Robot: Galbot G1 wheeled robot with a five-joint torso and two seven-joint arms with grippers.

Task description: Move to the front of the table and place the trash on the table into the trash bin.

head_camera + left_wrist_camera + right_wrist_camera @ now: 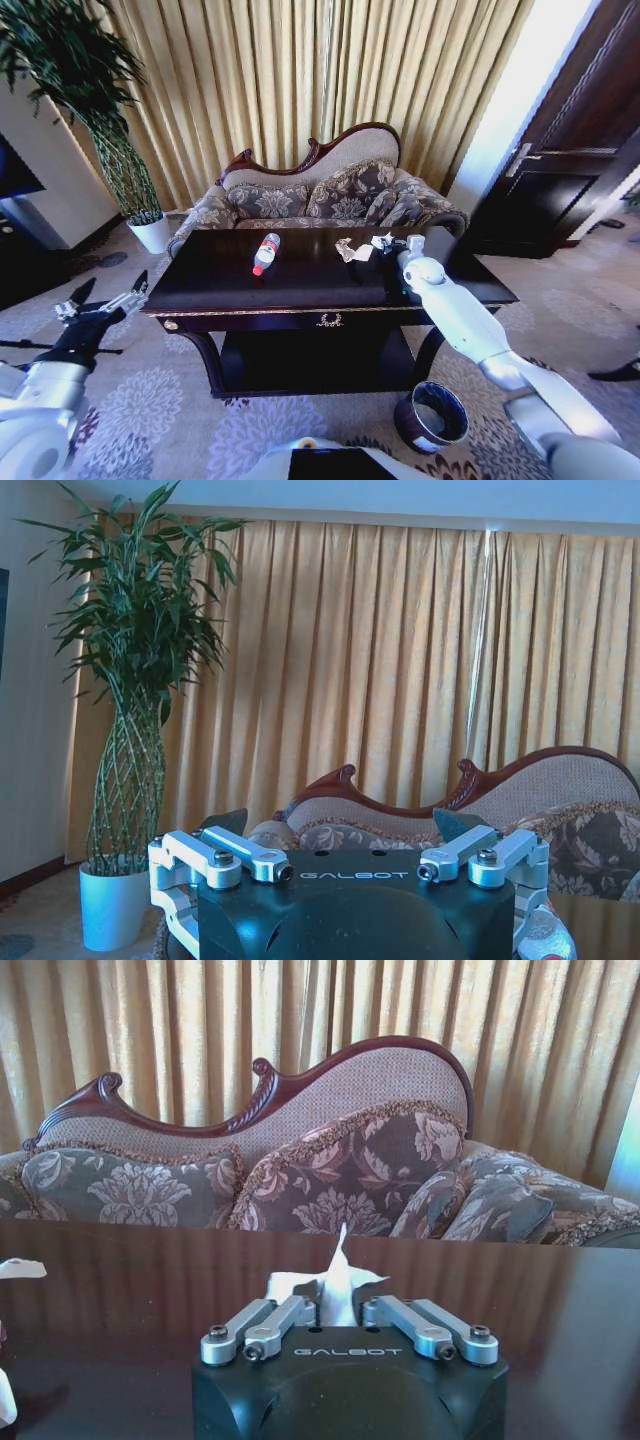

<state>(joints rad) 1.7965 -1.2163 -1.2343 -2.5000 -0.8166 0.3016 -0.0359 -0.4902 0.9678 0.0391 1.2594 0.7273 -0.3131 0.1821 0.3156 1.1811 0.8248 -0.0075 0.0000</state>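
Head view shows the right gripper point(385, 243) squeezing the paper wad point(330, 1285) on the table point(300, 285). Left gripper point(100, 300) waits wide apart beside it.

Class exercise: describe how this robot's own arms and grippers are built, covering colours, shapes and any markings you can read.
Both arms are smooth, rounded white-grey shells. The left gripper has a black wrist, silver linkage bars and dark pointed fingers. The right gripper has a black block body marked GALBOT in pale letters, with paired silver bars joined by bolts. The left wrist view shows the same lettering and bars.
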